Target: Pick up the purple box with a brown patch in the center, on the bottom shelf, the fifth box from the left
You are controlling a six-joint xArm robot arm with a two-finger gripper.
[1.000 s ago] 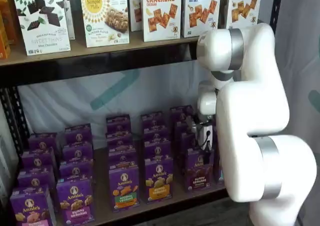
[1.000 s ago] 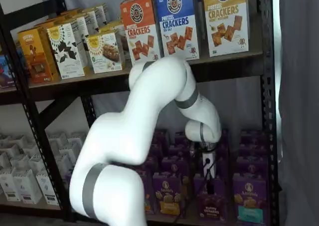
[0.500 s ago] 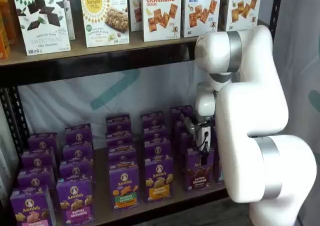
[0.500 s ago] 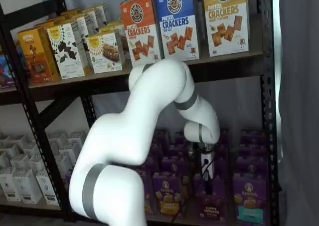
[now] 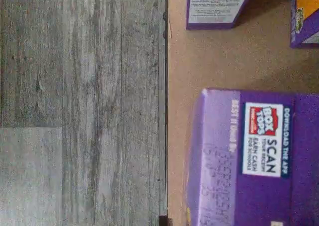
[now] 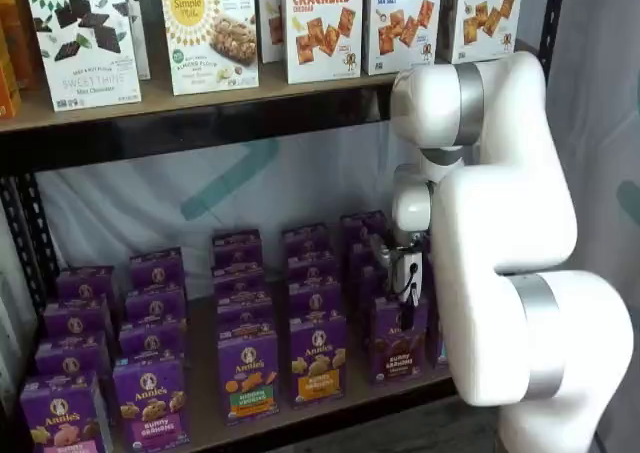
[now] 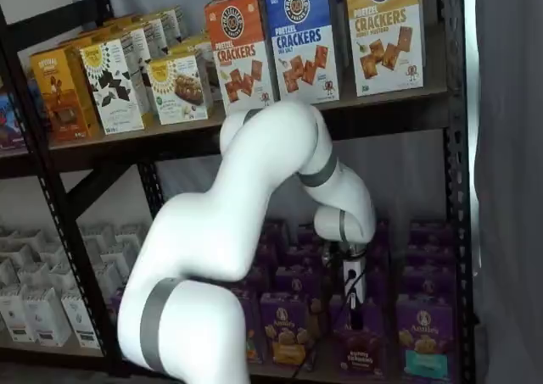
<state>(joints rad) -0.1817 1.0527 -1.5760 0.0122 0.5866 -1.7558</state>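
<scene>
One purple box (image 6: 397, 338) with the brown patch stands at the front of the bottom shelf (image 6: 300, 403), right of an orange-patch Annie's box (image 6: 318, 357), and I see my tool (image 6: 408, 291) reaching down over its front face from the bent white arm (image 6: 500, 223); whether its fingers are apart or clamped I cannot tell. In the wrist view a purple box top (image 5: 259, 156) reads "BOX TOPS" and "SCAN YOUR RECEIPT". Above, boxes read "CRACKERS" (image 6: 322, 23).
</scene>
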